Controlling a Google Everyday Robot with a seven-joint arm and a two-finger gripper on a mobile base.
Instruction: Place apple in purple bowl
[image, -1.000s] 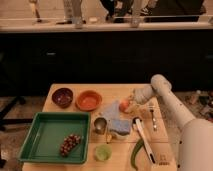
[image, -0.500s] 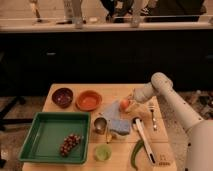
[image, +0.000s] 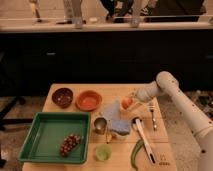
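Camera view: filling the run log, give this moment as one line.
gripper: at apple, table right | apple: by blue cloth, not in purple bowl | purple bowl: table left, beside orange bowl | task: not done

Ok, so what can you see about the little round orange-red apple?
The small round orange-red apple looks smooth and whole. It is near the middle of the light wooden table, above the crumpled blue cloth edge and right of the bright orange bowl. The robot's pale gripper is right at its upper right side. Whether it rests on the table or is lifted, I cannot tell.
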